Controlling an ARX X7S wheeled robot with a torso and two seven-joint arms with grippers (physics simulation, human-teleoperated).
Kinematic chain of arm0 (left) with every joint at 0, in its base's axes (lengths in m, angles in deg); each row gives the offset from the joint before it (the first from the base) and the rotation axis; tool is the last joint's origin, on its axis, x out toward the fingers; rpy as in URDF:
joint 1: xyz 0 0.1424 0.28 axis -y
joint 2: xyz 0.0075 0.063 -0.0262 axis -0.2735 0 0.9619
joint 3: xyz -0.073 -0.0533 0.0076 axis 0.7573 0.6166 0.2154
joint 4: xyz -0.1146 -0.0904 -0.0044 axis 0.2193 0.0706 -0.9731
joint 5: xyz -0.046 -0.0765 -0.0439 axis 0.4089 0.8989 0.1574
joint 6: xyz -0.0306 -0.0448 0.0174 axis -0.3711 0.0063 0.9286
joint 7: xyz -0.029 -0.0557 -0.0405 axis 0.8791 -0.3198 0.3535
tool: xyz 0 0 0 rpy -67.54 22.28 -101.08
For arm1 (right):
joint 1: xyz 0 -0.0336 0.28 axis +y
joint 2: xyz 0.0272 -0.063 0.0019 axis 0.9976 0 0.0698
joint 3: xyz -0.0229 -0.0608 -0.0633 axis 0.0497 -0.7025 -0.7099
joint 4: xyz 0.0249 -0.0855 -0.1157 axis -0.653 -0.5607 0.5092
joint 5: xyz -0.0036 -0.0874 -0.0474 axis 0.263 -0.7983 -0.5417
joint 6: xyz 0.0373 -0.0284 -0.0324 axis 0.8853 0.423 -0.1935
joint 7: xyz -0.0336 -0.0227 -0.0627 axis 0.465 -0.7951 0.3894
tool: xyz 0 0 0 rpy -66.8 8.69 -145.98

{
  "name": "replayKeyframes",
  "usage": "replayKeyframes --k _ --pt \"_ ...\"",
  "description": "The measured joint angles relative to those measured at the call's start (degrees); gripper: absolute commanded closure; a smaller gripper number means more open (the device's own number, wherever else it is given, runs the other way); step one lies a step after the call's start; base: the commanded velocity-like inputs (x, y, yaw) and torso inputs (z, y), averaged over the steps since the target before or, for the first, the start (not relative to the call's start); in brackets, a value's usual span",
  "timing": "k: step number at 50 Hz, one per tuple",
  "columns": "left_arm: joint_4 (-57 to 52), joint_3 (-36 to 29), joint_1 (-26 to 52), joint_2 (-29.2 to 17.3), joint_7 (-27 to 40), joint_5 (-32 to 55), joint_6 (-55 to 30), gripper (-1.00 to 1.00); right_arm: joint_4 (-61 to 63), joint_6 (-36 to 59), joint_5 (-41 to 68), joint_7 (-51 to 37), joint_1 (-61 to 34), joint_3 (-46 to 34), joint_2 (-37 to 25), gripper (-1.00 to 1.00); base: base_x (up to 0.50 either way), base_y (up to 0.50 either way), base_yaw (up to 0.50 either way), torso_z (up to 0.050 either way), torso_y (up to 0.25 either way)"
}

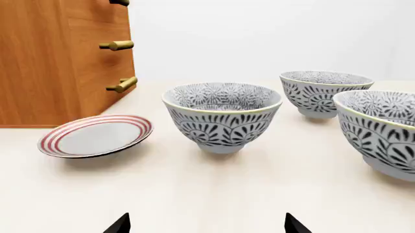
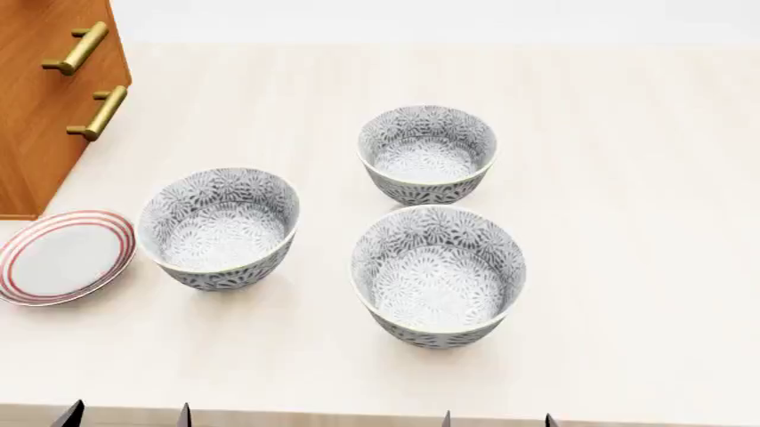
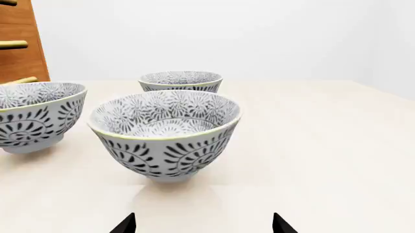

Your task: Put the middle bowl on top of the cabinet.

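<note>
**Head view.** Three patterned bowls stand upright in a triangle on the pale table (image 2: 642, 222). Counted from left to right, the middle bowl (image 2: 428, 156) is the far one. It is well apart from the cabinet (image 2: 48, 107), which stands at the far left of the table with two brass handles (image 2: 98, 113) showing. The left bowl (image 2: 220, 229) stands near the cabinet's front corner. The near bowl (image 2: 437, 276) sits just in front of the middle bowl, and the two are close but not touching. A red-ringed plate (image 2: 62, 256) lies just beside the left bowl, against the foot of the cabinet. All three bowls are empty. Only the dark fingertips of both grippers show, at the lower edge.

**Left wrist view.** The left gripper (image 1: 207, 225) has its fingertips spread wide with nothing between them. It is short of the left bowl (image 1: 222, 116), which is centred ahead. The plate (image 1: 96, 136) appears tilted, with one edge raised beside the cabinet (image 1: 58, 63). The middle bowl (image 1: 325, 93) stands farther back, and the near bowl (image 1: 382, 131) is cut by the frame edge.

**Right wrist view.** The right gripper (image 3: 204, 224) is likewise spread and holds nothing. It faces the near bowl (image 3: 165, 133), and the middle bowl (image 3: 181, 81) is behind that.
</note>
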Motion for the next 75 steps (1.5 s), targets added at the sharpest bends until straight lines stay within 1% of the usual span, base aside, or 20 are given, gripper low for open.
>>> replayKeyframes --k 18,28,35,41,51,55,64,69,75 --pt "-1.77 -1.94 0.46 -2.36 2.03 4.16 -1.73 -1.00 1.78 0.79 2.39 -3.43 -0.19 -3.05 -2.62 -1.00 0.00 0.00 0.00 0.000 0.000" --pt "-3.27 -3.22 -0.18 -3.43 3.24 5.11 -2.14 -1.00 10.48 2.65 4.40 -5.74 3.47 -1.59 -4.52 -1.00 0.00 0.00 0.00 0.000 0.000" --pt "-4.34 -4.00 -0.70 -4.08 3.85 5.66 -2.20 -1.00 21.51 2.20 6.19 -8.71 9.89 2.84 -5.77 -1.00 0.00 0.00 0.00 0.000 0.000" --pt "-5.46 -4.57 -1.23 -4.56 4.35 6.13 -2.23 -1.00 30.03 -0.69 8.53 -11.35 16.70 8.47 -6.05 -1.00 0.00 0.00 0.00 0.000 0.000" --pt "-8.03 -5.02 -2.08 -5.39 5.30 7.23 -2.59 -1.00 38.53 -6.64 11.36 -14.46 25.59 15.89 -5.63 -1.00 0.00 0.00 0.00 0.000 0.000" --pt "-12.07 -4.98 -3.54 -6.07 5.63 7.94 -2.53 -1.00 40.34 -8.25 11.82 -15.38 27.75 17.63 -5.52 -1.00 0.00 0.00 0.00 0.000 0.000" --pt "-27.23 -2.07 -6.68 -8.21 7.78 12.43 -6.87 -1.00 42.97 -10.25 11.89 -17.12 30.81 19.88 -5.56 -1.00 0.00 0.07 0.00 0.000 0.000" --pt "-33.99 -0.18 -7.83 -8.92 9.86 13.48 -8.94 -1.00 43.73 -10.52 11.32 -17.94 31.52 20.30 -5.80 -1.00 0.00 0.47 0.00 0.000 0.000" --pt "-38.88 1.86 -8.45 -9.47 12.28 14.48 -11.34 -1.00 44.26 -10.66 10.77 -18.65 31.99 20.31 -6.12 -1.00 0.00 0.50 0.00 0.000 0.000"
